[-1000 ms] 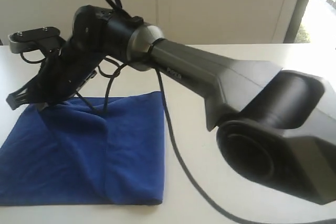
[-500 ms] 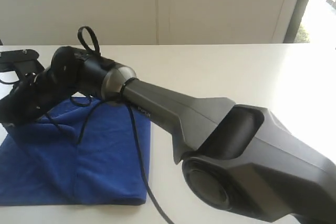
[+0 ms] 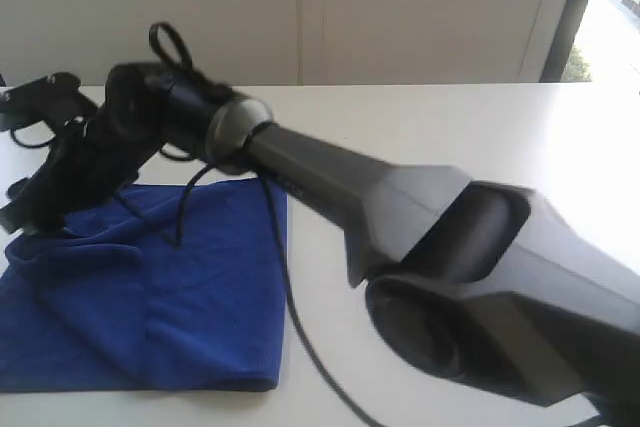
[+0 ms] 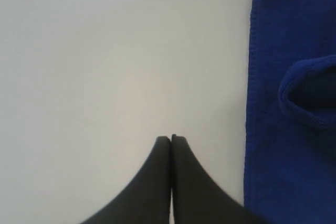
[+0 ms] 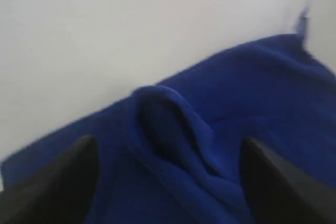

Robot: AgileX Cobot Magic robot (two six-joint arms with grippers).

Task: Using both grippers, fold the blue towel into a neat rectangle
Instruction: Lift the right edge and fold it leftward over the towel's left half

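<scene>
The blue towel [image 3: 150, 297] lies folded on the white table [image 3: 450, 127] at the front left, with a raised wrinkle [image 5: 163, 124] near its far left edge. My right arm [image 3: 330, 177] reaches across to the left, and its gripper [image 3: 25, 209] hovers just over that far left corner. In the right wrist view the right gripper [image 5: 168, 141] is open, its fingers [image 5: 68, 177] wide apart over the towel with nothing between them. My left gripper [image 4: 171, 139] is shut and empty above bare table, beside the towel's hem [image 4: 251, 103]. It does not show in the exterior view.
The right arm's thick dark body [image 3: 480, 277] fills the front right of the exterior view, and its cable [image 3: 300, 327] trails over the towel's right edge. A pale wall [image 3: 400, 7] stands behind the table, with a window [image 3: 610, 17] at the far right.
The right gripper has opened and let go of the towel's corner, and come down a little. The left gripper has stayed shut.
</scene>
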